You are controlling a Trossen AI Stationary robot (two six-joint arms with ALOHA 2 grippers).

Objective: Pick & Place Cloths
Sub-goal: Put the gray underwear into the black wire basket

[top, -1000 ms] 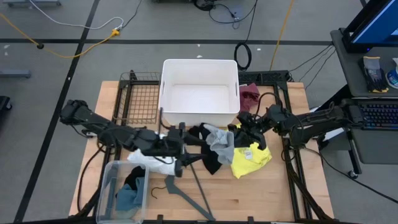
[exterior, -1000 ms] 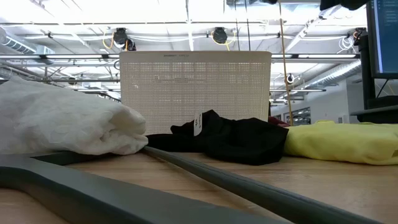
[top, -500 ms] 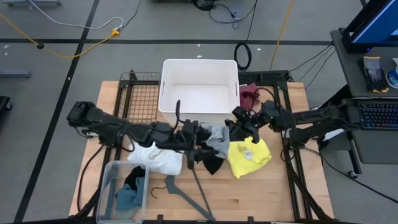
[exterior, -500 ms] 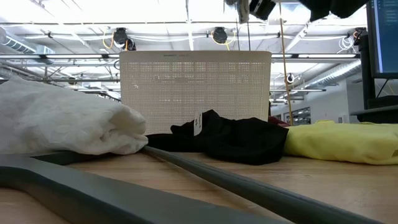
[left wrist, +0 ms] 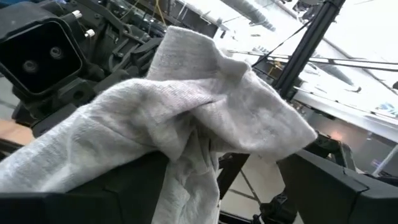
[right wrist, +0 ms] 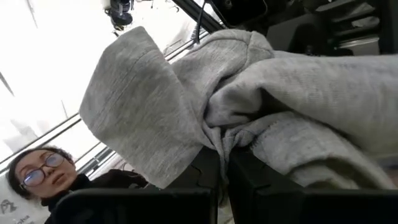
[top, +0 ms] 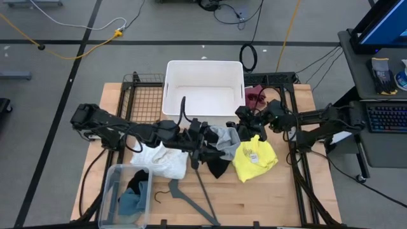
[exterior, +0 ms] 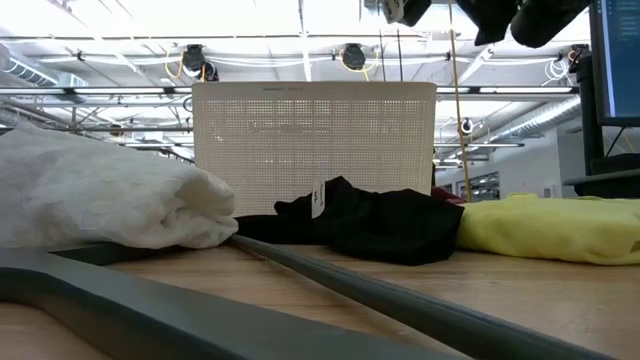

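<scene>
A grey cloth (top: 224, 141) hangs bunched between my two grippers over the table's middle, just in front of the white bin (top: 203, 67). My right gripper (top: 243, 127) is shut on it. My left gripper (top: 205, 137) stands open, and the grey cloth (left wrist: 199, 106) fills the gap between its wide-set fingers. On the table lie a white cloth (top: 162, 160), a black cloth (top: 215, 165) and a yellow cloth (top: 254, 159) with a small tag. A maroon cloth (top: 255, 97) lies to the right of the bin. My left gripper does not pinch the cloth. A fold of the grey cloth (left wrist: 124, 155) drapes over one of its fingers (left wrist: 93, 199), and the rest hangs loose between the open jaws. My right gripper pinches a bunched fold of the grey cloth (right wrist: 217, 140) between its two shut fingers (right wrist: 186, 186), several layers gathered. The cloth spreads out past the fingertips, held clear of the table.
A clear container (top: 126, 194) at the near left holds teal and black cloths. A grey hanger (top: 194, 197) lies on the table near the front edge. A wire rack (top: 141, 102) stands left of the bin. A person (right wrist: 43, 171) shows beyond the table.
My left gripper has gone toward the table's right and far edge, up to the grey cloth. My right gripper has gone toward the left and far edge with the grey cloth, which has bunched up between the two grippers. The other cloths have stayed where they were.
</scene>
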